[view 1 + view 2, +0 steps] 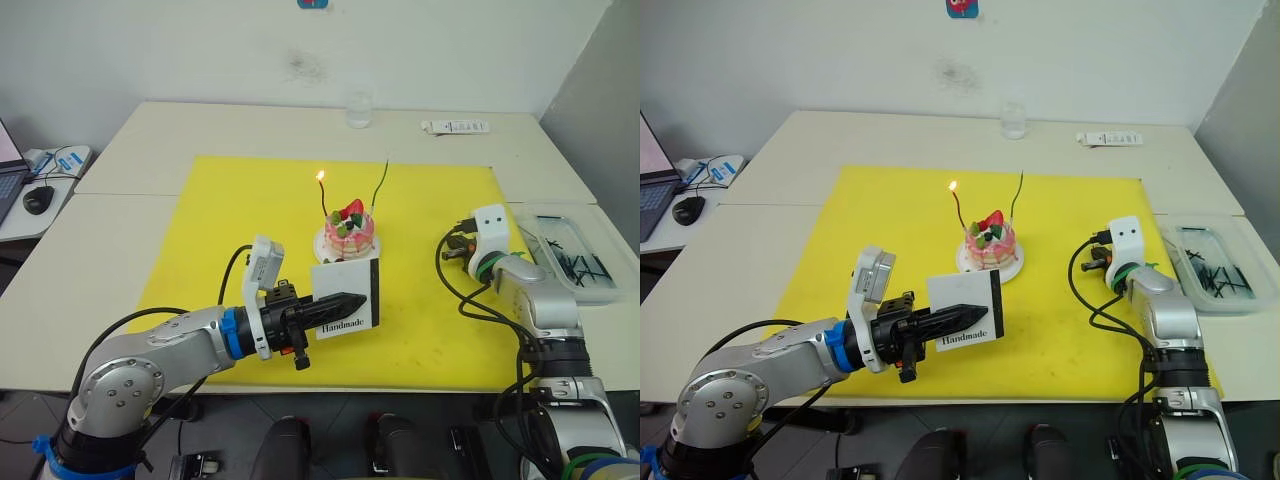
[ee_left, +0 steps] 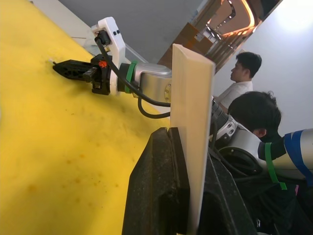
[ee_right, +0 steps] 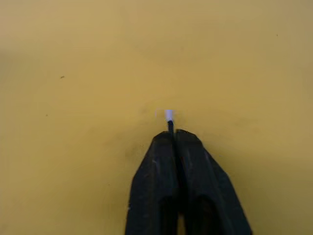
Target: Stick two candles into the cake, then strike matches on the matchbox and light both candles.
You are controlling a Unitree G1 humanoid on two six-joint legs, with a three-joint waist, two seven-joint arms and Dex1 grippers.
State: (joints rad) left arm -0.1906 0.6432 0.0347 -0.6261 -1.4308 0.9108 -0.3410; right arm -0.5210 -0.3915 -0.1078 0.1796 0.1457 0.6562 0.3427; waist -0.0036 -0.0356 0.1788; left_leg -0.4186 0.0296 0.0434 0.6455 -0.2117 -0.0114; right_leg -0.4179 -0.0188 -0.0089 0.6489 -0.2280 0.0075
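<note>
The pink cake (image 1: pixel 349 230) sits on its white plate (image 1: pixel 322 246) in the middle of the yellow mat (image 1: pixel 200 230). Two candles stand in it. The dark red candle (image 1: pixel 324 203) burns with a small flame (image 1: pixel 321 176), while the green candle (image 1: pixel 381 186) is unlit. My left gripper (image 1: pixel 345 300) is shut on the white matchbox (image 1: pixel 352 285), holding it upright just in front of the cake. My right gripper (image 3: pixel 175 134) hovers low over the mat to the cake's right, shut on a match (image 3: pixel 169 117) whose white tip pokes out.
A clear tray (image 1: pixel 600 290) with several dark matches (image 1: pixel 580 262) stands at the table's right edge. A glass (image 1: pixel 359 108) and a white remote-like bar (image 1: pixel 455 127) lie at the back. A mouse (image 1: pixel 38 198) sits far left. Two people (image 2: pixel 244 73) are on the near side, behind my arms.
</note>
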